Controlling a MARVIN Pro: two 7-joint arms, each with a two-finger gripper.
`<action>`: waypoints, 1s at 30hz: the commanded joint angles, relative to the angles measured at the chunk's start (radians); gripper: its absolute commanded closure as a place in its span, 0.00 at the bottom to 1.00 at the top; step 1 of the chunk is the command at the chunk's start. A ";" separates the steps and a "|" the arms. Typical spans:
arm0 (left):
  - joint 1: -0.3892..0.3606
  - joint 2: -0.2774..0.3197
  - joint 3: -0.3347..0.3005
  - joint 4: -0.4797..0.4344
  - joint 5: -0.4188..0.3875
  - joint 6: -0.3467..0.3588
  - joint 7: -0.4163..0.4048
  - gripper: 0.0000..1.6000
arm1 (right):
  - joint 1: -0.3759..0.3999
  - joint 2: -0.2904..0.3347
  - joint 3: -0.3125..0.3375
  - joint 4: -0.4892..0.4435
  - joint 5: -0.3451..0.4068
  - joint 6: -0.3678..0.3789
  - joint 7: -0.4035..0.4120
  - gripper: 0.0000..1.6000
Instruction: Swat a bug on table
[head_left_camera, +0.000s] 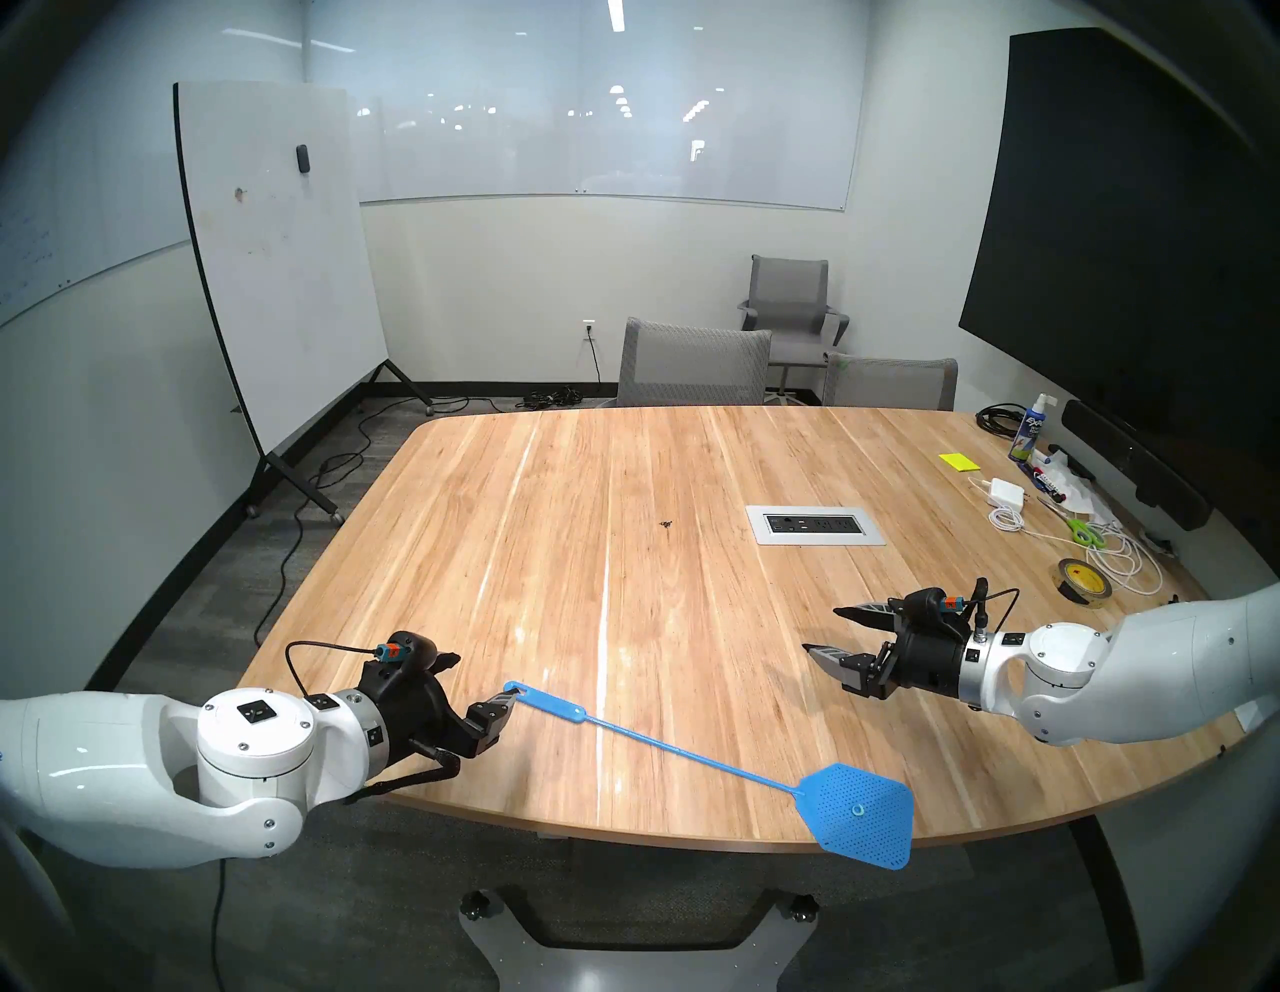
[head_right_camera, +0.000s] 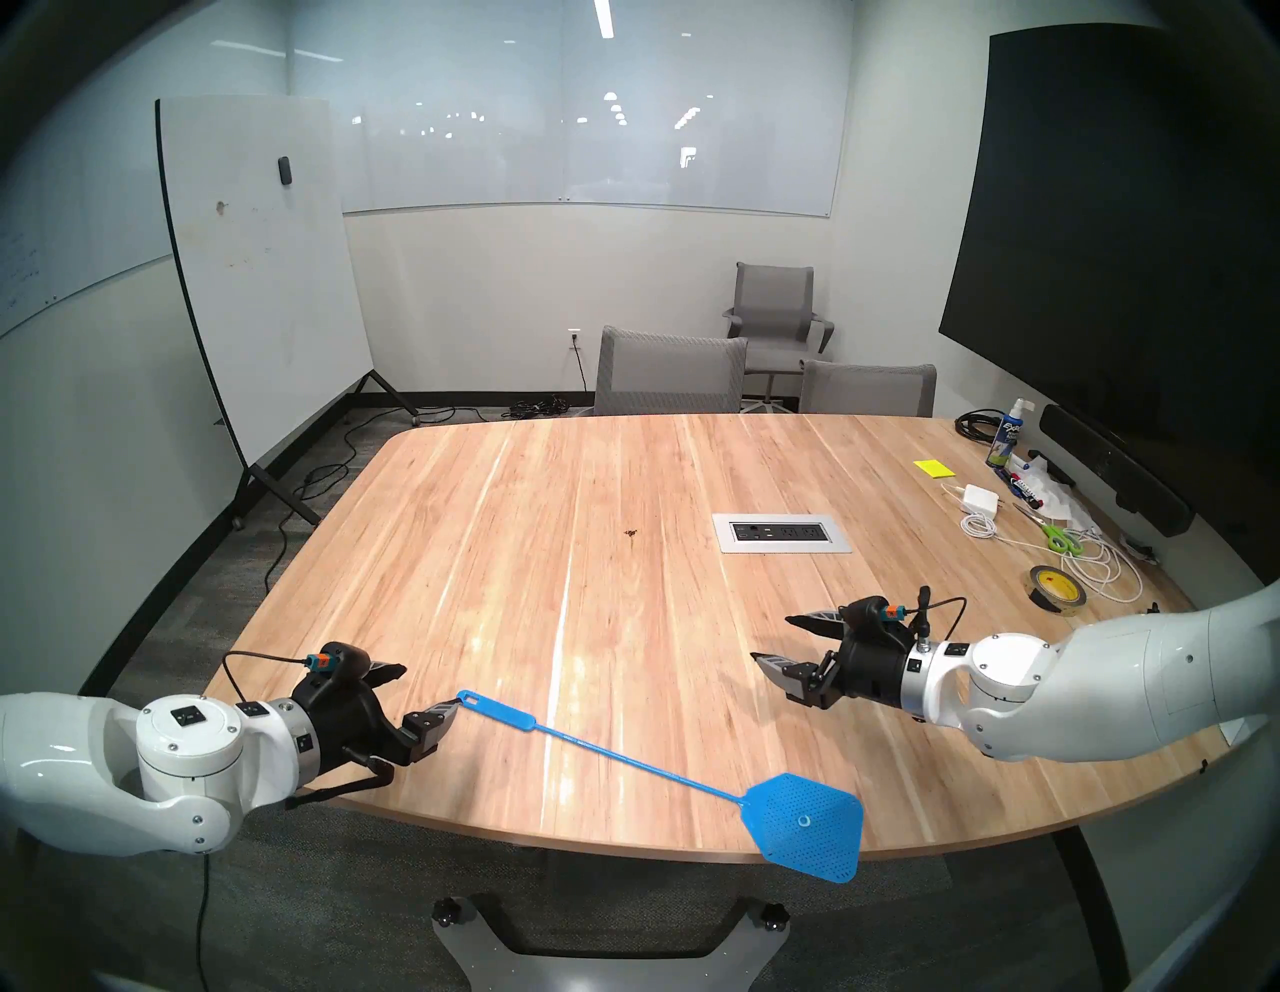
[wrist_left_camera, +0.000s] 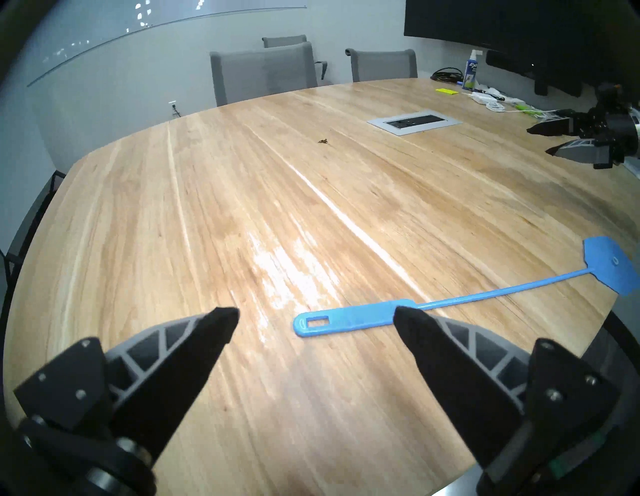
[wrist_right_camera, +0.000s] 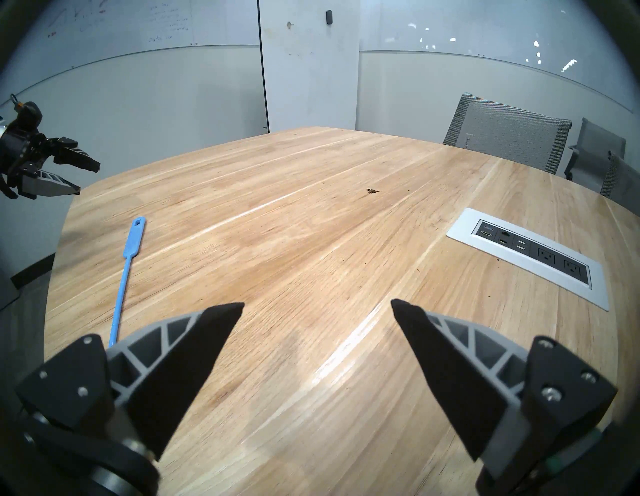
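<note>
The bug (head_left_camera: 667, 524) is a tiny dark speck near the middle of the light-wood table (head_left_camera: 554, 589), left of the outlet panel; it also shows in the wrist views (wrist_left_camera: 323, 140) (wrist_right_camera: 373, 191). A blue fly swatter (head_left_camera: 665, 745) lies flat on the table, its head (head_left_camera: 859, 814) overhanging the front edge. My left gripper (head_left_camera: 481, 679) is open just above the table, one fingertip at the handle's loop end (wrist_left_camera: 311, 324); I cannot tell whether it touches. My right gripper (head_left_camera: 823, 629) is open and empty above the table's right side.
A silver outlet panel (head_left_camera: 815, 524) is set into the table. At the right edge lie a tape roll (head_left_camera: 1084, 582), green scissors (head_left_camera: 1084, 532), a white charger with cables (head_left_camera: 1008, 493), yellow notes (head_left_camera: 959, 462) and a spray bottle (head_left_camera: 1028, 433). Grey chairs (head_left_camera: 692, 367) stand at the far edge.
</note>
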 joint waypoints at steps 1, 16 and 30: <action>-0.059 -0.015 -0.044 0.006 0.062 0.088 -0.103 0.00 | 0.010 0.003 0.008 0.003 -0.002 -0.008 0.003 0.00; -0.115 -0.178 -0.080 0.050 0.170 0.311 -0.171 0.00 | 0.010 0.003 0.008 0.003 -0.002 -0.007 0.003 0.00; -0.122 -0.276 -0.053 0.125 0.213 0.434 -0.243 0.00 | 0.010 0.003 0.008 0.003 -0.002 -0.008 0.004 0.00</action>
